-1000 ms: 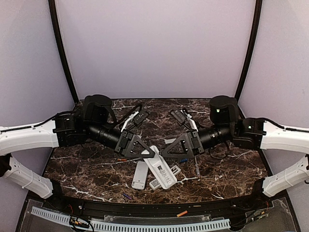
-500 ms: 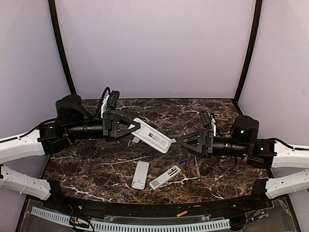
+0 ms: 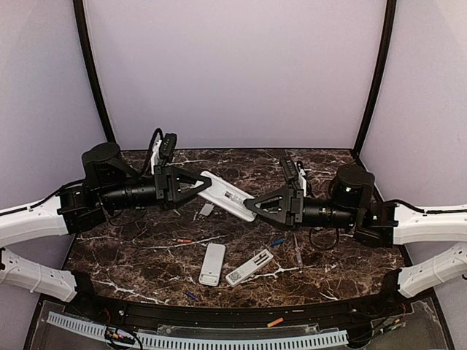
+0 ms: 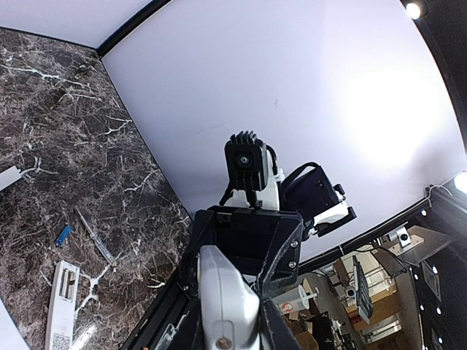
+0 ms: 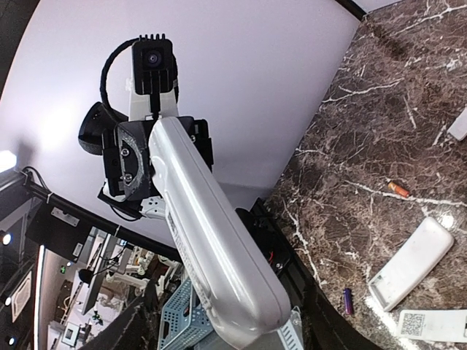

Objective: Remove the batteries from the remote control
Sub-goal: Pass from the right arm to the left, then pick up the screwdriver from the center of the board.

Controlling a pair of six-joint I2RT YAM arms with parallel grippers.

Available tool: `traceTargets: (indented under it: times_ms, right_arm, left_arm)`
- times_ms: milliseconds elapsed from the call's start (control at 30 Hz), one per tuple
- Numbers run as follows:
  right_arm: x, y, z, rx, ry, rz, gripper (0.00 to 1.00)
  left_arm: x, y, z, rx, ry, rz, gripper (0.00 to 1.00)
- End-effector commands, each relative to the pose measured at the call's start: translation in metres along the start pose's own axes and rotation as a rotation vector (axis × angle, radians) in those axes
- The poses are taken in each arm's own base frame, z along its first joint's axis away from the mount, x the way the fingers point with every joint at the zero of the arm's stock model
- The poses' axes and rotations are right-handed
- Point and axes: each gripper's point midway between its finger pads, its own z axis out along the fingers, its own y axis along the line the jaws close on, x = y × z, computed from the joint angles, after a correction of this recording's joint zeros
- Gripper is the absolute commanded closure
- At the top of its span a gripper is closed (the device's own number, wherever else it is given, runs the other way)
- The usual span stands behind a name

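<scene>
My left gripper [image 3: 206,186] is shut on one end of a white remote control [image 3: 228,195] and holds it tilted in the air above the table. My right gripper [image 3: 252,206] stands open around the remote's other end, with gaps showing on both sides of the remote [image 5: 208,226] in the right wrist view. Loose batteries lie on the table: an orange one [image 3: 184,240], a blue one [image 3: 277,241] and a purple one [image 3: 191,295]. Whether any batteries are inside the held remote is hidden.
A second white remote [image 3: 212,263] and a third with its back open [image 3: 249,267] lie near the front. A small white cover [image 3: 206,210] and a thin metal tool [image 3: 298,251] are on the marble. An orange battery [image 3: 275,321] rests on the front ledge.
The left gripper has lifted the remote off the table and holds it steady. The right gripper moved left to the remote's free end, and its jaws have narrowed around it.
</scene>
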Motion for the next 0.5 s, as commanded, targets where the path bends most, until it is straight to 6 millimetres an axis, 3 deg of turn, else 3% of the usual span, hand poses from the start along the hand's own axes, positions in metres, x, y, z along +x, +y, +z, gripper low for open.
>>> traceTargets:
  times_ms: [0,367,467]
  right_arm:
    - [-0.008,0.030,0.008,-0.116,-0.011,-0.035,0.41]
    - [-0.012,0.034,0.006,-0.148,-0.048,-0.019,0.81]
    - [-0.013,0.035,0.003,-0.157,-0.061,-0.018,0.95]
  left_arm:
    - [-0.003,-0.007,0.000,0.044,-0.010,0.000,1.00]
    - [0.004,0.000,0.006,0.059,0.040,-0.047,1.00]
    - [0.009,0.007,0.007,0.045,0.066,-0.065,0.91]
